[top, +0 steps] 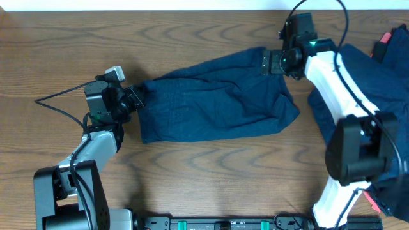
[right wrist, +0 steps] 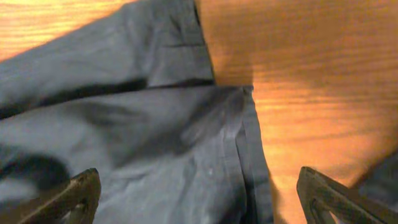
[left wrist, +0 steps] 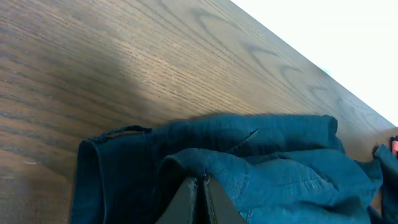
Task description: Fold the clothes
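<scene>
One blue garment (top: 217, 102) lies spread on the tabletop (top: 223, 179) and stretches between the two hands. One end of it is directly at the left hand (top: 135, 99). The other end, with a hemmed corner, lies under the right hand (top: 270, 62). The cloth between them is flat but wrinkled.

I count one such garment between the hands. There is also one heap of blue cloth (top: 383, 76) on the far side of the right hand, behind its arm and well apart from the left hand. A small red thing (top: 385, 37) lies at the edge of that heap; what it is, I cannot tell.

The left hand is closed. In its wrist view the two fingers (left wrist: 219, 208) meet with no gap and pinch a raised fold of the garment. The right hand stands wide apart. Its fingers (right wrist: 74, 198) show at both sides of its wrist view, with the edge of the garment and a strip of bare tabletop between them. It holds nothing. Whether its fingertips touch the cloth, I cannot tell.
</scene>
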`<state>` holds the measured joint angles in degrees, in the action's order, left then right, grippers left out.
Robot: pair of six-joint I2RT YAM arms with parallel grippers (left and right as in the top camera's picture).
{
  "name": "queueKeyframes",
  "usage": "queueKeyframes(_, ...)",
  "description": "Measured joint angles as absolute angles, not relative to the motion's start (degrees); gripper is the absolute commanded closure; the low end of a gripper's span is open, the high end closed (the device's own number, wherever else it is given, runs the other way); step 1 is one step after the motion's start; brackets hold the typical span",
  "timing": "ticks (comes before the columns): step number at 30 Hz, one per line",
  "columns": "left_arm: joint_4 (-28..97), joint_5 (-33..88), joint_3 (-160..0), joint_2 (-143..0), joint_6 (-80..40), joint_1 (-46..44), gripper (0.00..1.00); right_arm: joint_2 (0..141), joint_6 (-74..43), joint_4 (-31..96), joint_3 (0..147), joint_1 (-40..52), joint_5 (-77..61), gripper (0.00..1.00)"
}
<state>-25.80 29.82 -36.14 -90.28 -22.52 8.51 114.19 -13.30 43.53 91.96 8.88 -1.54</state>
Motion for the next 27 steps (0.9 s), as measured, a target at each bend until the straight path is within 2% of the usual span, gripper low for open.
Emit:
queueKeyframes(4, -25.67, 29.78, -36.14, -90.28, -22.52, 8.51, 0.94, 118.02, -14.31, 40.14, 91.96, 8.56, -1.34, 0.09)
queueKeyframes(6, -25.43, 29.76, -36.14, -90.28, -22.52, 8.51, 0.93, 119.26, -14.87, 38.26, 91.92, 8.56, -1.26, 0.19)
queueKeyframes(7, -25.21, 29.76, -36.14, -90.28, -22.55, 8.51, 0.94, 119.63, -15.29, 37.43, 91.9, 8.54, -1.28, 0.28)
queueKeyframes(10, -24.49, 29.74, -36.14, -90.28, -22.55, 8.51, 0.94, 119.83, -16.29, 36.18, 91.88, 8.54, -1.23, 0.41)
queueKeyframes(13, -24.18, 29.63, -36.14, -90.28, -22.55, 8.51, 0.94, 120.03, -17.32, 35.75, 91.88, 8.54, -1.23, 0.43)
queueKeyframes(18, -24.18, 29.63, -36.14, -90.28, -22.55, 8.51, 0.94, 120.77, -17.72, 35.68, 91.88, 8.54, -1.23, 0.38)
queueKeyframes(26, -24.18, 29.63, -36.14, -90.28, -22.55, 8.51, 0.94, 121.89, -18.65, 35.7, 91.88, 8.51, -0.93, 0.45)
queueKeyframes(27, -24.18, 29.63, -36.14, -90.28, -22.55, 8.51, 0.94, 122.23, -19.05, 35.7, 91.88, 8.51, -0.82, 0.48)
